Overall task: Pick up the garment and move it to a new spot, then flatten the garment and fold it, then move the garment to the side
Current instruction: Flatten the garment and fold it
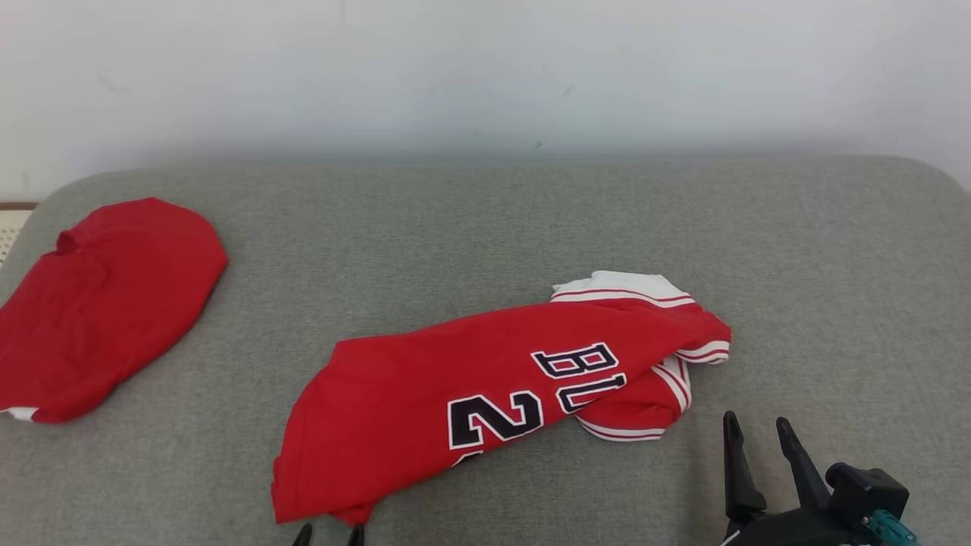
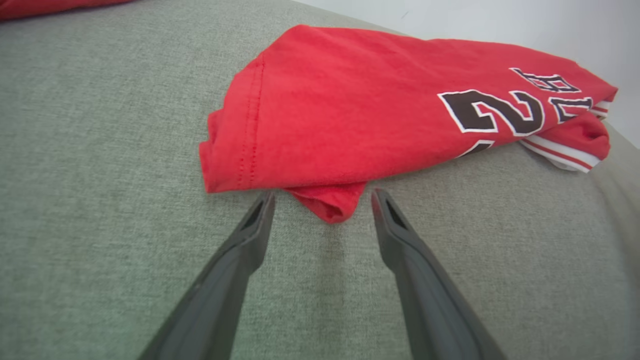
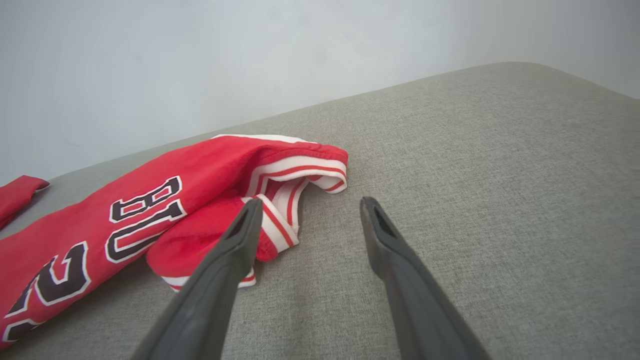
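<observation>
We set our left gripper [image 2: 322,196] at the jersey's [image 1: 455,387] seven o'clock and our right gripper [image 3: 309,202] at four, both wide and empty, ready to flatten it.

Left gripper [image 2: 322,199], fingers apart — corner of red garment [image 2: 350,120] between them.

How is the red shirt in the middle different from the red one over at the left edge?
The middle jersey carries black, white-edged lettering and a number, plus white striped trim; the left garment looks plain red, with a bit of white at one corner. The middle jersey lies as a long slanted strip; the left garment is a rounder patch. Both are red and rest on the grey cushion.
</observation>
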